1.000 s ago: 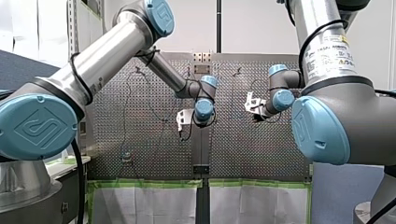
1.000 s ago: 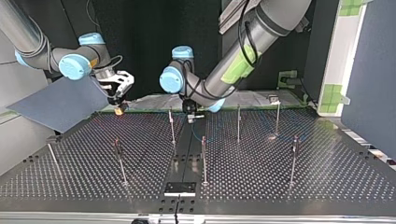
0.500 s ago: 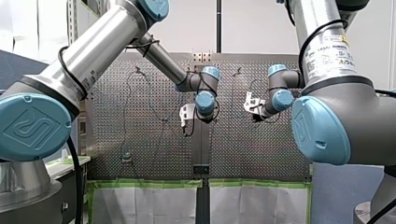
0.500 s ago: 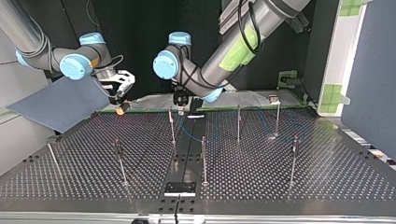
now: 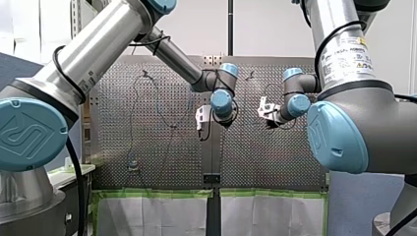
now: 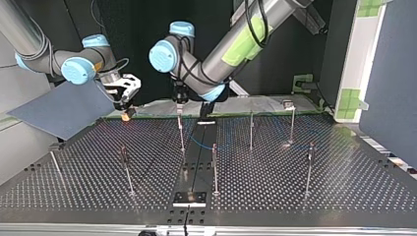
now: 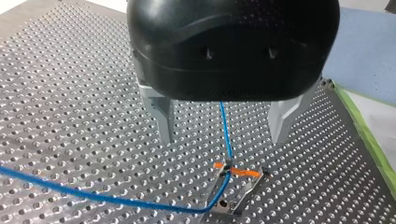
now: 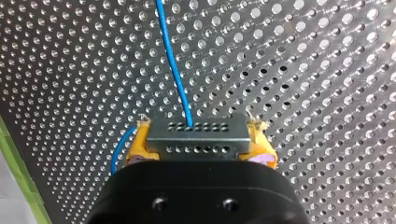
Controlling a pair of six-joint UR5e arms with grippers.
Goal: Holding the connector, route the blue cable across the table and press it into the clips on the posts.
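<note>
Since a second ago my left gripper (image 6: 180,98) has swung toward the top view's left and now hangs just above the post (image 6: 181,132) beside the table's middle strip. My right gripper (image 6: 127,110) has not shifted.

Closest in, the left wrist view shows its two metal fingers (image 7: 162,116) spread wide and gripping nothing. The blue cable (image 7: 225,135) runs down the gap between them and touches neither. Just ahead of the fingers the cable sits in the clip (image 7: 232,186), where two orange tabs (image 7: 243,172) cross it. It then bends sharply and trails off over the perforated table (image 7: 70,93).

On my right wrist view the yellow pads (image 8: 136,145) are pinched onto the grey connector (image 8: 196,135), one pad at each end. The cable leaves the connector's far face and runs straight away above the holes. A second short loop of blue curls out beside one pad.

Further out, the top view has my right gripper held clear above the table's far edge at the view's left, well apart from my left. More posts (image 6: 214,167) stand across the table. A faint blue line sags between the post under my left gripper and its neighbours toward the view's right.
</note>
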